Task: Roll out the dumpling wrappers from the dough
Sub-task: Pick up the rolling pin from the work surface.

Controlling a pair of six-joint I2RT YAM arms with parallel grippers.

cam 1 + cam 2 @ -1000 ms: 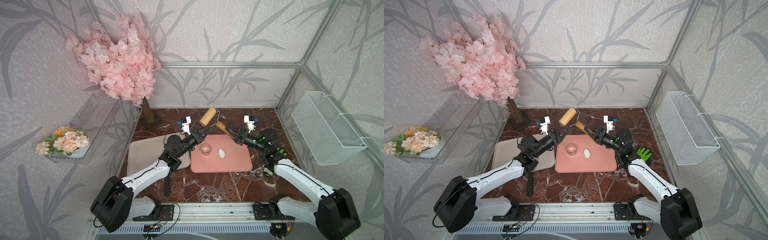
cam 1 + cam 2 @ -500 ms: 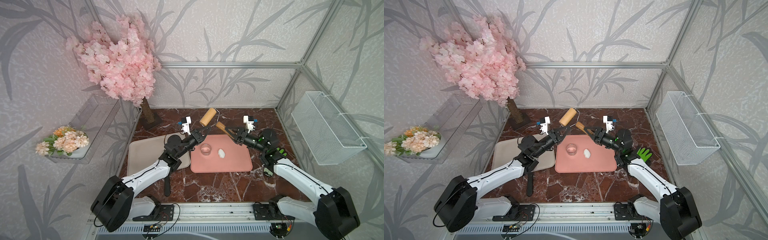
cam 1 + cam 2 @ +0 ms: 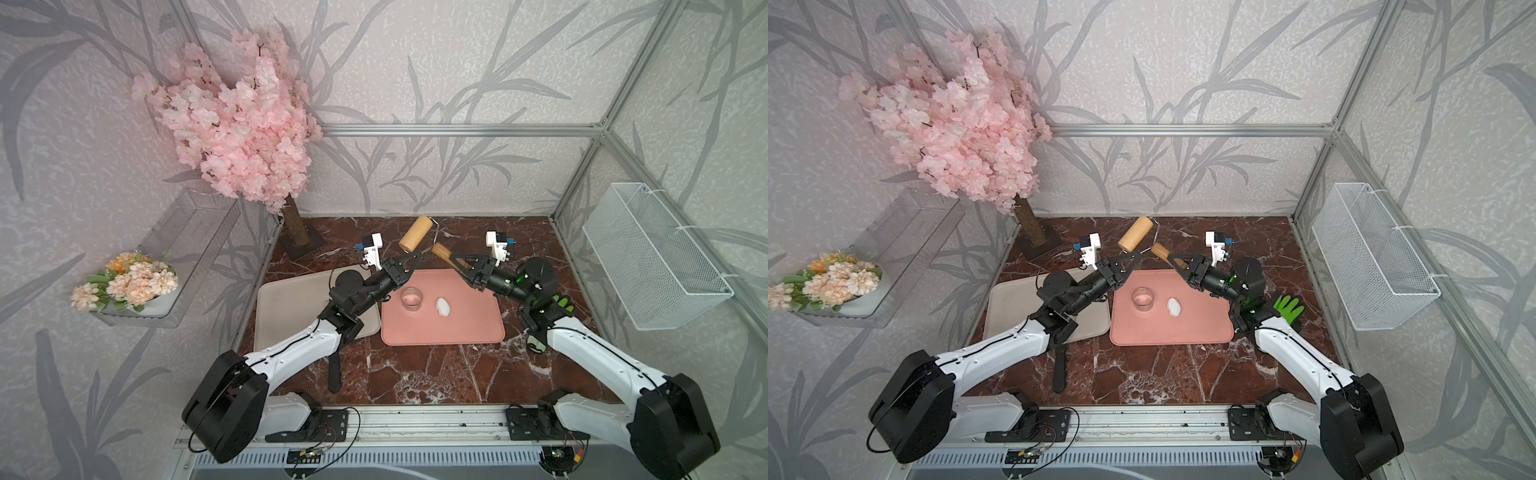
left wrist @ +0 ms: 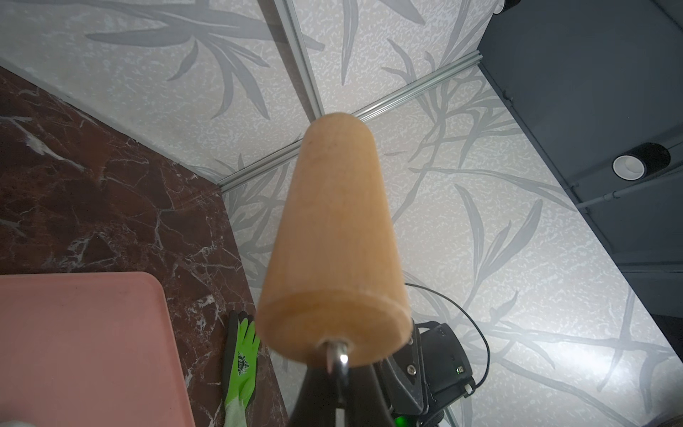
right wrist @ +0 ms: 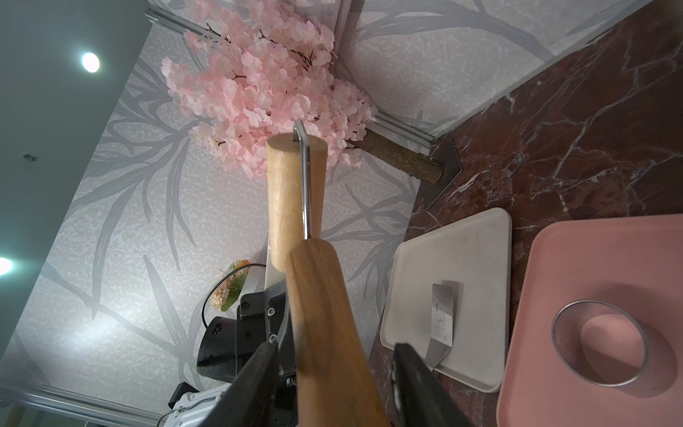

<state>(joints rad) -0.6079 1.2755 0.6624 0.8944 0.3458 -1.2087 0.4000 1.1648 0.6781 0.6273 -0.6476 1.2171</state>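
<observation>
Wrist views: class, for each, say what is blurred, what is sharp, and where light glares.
Left wrist view: the roller fills the middle, its near end soft; the wall pattern behind is sharp. Right wrist view: a ceiling lamp blows out white; the handle close to the lens is blurred, the glass cup crisp.

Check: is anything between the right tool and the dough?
Nothing on the pink mat lies between right tool and dough; the glass cup stands aside. But that tool straddles the roller handle, jaws open.

dough (image 3: 443, 306): on mat (image 3: 478, 328), right of cup (image 3: 412, 298)
tray (image 3: 291, 307): left of mat, on table (image 3: 415, 374)
roller (image 3: 415, 239): up behind mat
</observation>
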